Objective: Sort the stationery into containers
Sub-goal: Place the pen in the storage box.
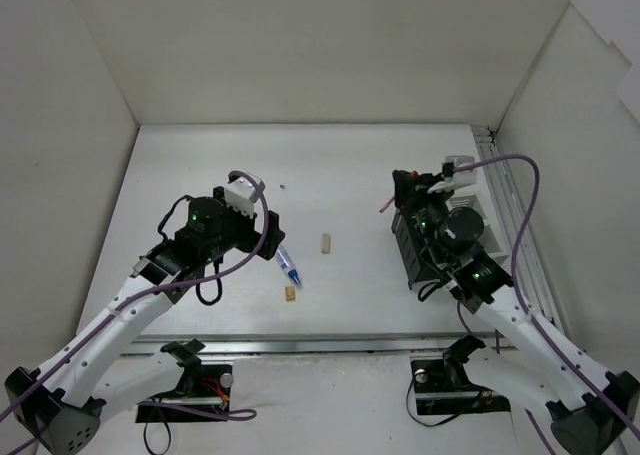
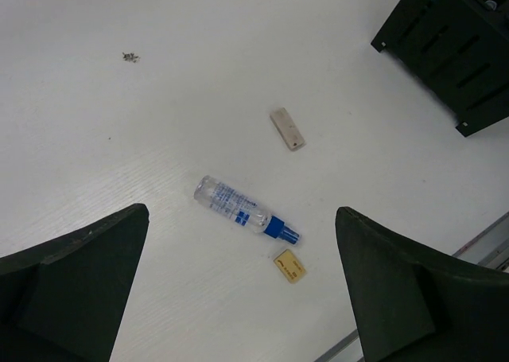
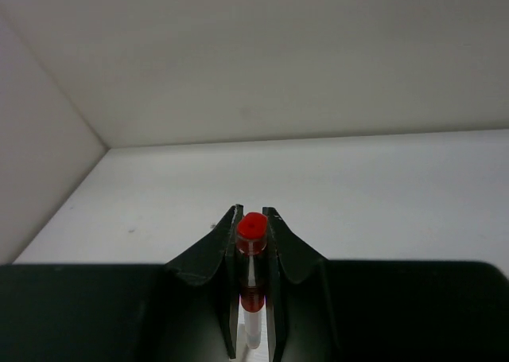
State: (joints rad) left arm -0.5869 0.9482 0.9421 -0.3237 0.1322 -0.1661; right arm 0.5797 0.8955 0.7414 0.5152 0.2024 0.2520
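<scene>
A clear tube with a blue cap (image 2: 246, 212) lies on the white table, with a yellow eraser block (image 2: 289, 266) just beside its cap and a beige eraser block (image 2: 287, 129) farther off. My left gripper (image 2: 242, 298) is open and empty, above and short of the tube. From above, the left gripper (image 1: 275, 243) sits just left of the tube (image 1: 289, 267). My right gripper (image 3: 252, 219) is shut on a red-capped pen (image 3: 253, 243). From above, the right gripper (image 1: 402, 190) hovers at the far end of the black mesh organiser (image 1: 420, 250), and the pen (image 1: 386, 205) sticks out to its left.
White walls enclose the table on three sides. A metal rail (image 1: 510, 215) runs along the right side. A speck of debris (image 2: 130, 57) lies far left. The organiser's corner (image 2: 453, 44) shows at the upper right.
</scene>
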